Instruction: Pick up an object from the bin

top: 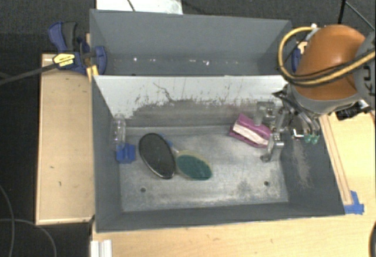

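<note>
Gripper stood low at the grey bin's right side, just beside a pink-and-purple packet; its grip state could not be told.

- The gripper hangs at the right of the bin, near its back wall.
- A packet lies just left of it, perhaps touching.
- Left of centre lies a larger disc; a smaller disc touches its right edge.
- A small block sits further left.

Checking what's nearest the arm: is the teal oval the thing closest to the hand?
No, the pink thing lies right beside the hand, while the teal oval lies further left against the dark oval.
</note>
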Motion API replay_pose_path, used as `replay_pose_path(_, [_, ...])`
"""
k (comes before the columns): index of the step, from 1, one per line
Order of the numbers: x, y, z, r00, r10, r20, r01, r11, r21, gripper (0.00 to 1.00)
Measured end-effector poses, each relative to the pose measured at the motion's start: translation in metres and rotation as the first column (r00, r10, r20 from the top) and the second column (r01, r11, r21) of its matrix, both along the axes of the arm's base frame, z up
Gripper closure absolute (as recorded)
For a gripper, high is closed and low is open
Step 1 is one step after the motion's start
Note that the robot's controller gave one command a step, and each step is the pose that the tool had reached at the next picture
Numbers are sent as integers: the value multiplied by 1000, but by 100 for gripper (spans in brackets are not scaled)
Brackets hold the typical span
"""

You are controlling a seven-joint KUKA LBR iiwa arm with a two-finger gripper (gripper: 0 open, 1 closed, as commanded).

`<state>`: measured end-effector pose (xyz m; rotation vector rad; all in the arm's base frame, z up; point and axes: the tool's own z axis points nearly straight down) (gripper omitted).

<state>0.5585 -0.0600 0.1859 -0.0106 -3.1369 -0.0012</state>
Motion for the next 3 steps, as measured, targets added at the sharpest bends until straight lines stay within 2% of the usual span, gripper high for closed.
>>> replay_pose_path(1, [37, -56, -110, 988, 149, 30, -149, 989, -2, 0])
replay_pose_path(2, [35, -57, -108, 988, 151, 18, -151, 989, -3, 100])
replay_pose_path(3, [25, -60, 104, 987, 162, 14, -162, 987, -4, 100])
